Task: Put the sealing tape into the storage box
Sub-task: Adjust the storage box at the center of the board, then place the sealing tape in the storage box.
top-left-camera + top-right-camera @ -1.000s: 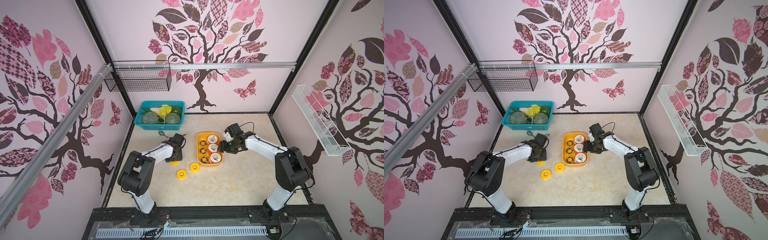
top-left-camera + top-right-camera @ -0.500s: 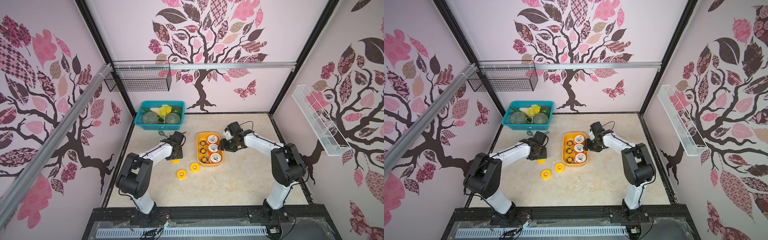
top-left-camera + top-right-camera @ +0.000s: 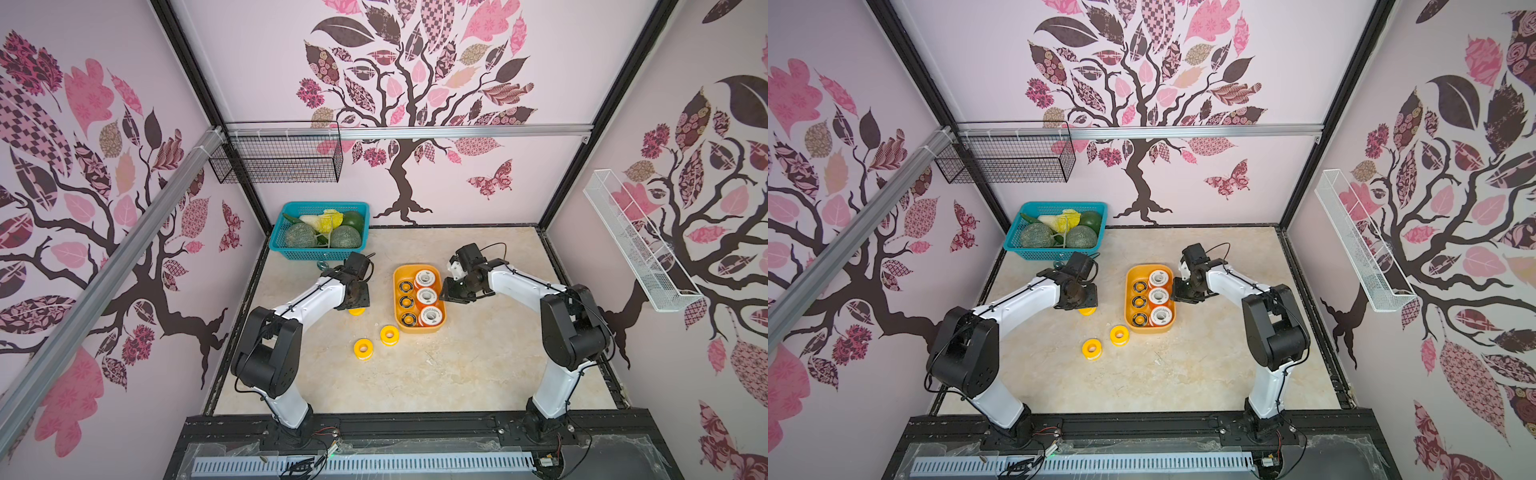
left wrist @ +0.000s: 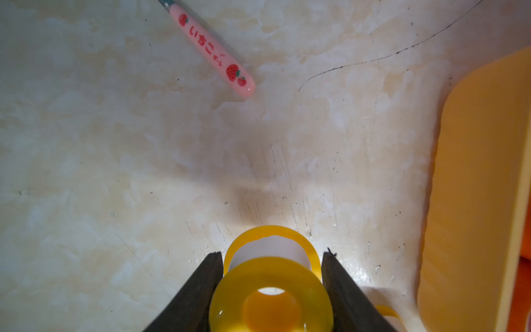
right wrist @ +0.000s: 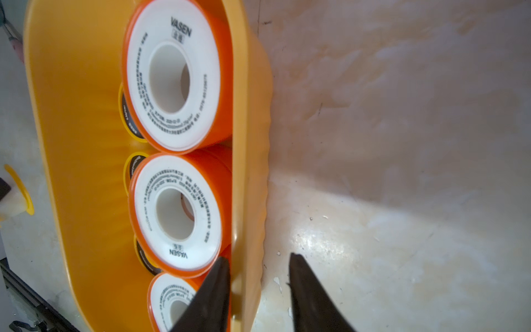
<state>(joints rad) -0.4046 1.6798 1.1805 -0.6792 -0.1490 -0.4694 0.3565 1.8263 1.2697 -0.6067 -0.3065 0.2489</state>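
My left gripper (image 4: 271,255) holds one roll of sealing tape (image 4: 270,270), a yellow spool with white tape on it. The two dark fingers (image 4: 198,296) press on its sides, at a middle width. This roll is to the left of the storage box (image 3: 419,329), near it but outside it, and low over the table (image 3: 457,374). It does not touch the table top.

My right gripper (image 5: 258,257) is at the right long wall of the box. Its jaws stand around this wall, one finger inside the box and one outside. The inside finger is right at the rim, and the outside finger has a clear gap to the wall. So this gripper is narrow, but it holds nothing.

Inside the box there are six rolls. Three orange rolls (image 3: 426,296) with white faces lie in a row along the right wall. Three small rolls (image 3: 405,301) with black faces lie in a row along the left wall.

Two more yellow rolls lie flat on the table outside the box. One (image 3: 389,334) is just beside its near left corner, and the other (image 3: 363,348) is a little further out in the same direction. A pink handle (image 4: 212,51) with strawberry prints lies on the table to the left of the box, apart from it. A teal basket (image 3: 318,253) with vegetables (image 3: 301,235) stands beyond the far left corner of the box, well apart.
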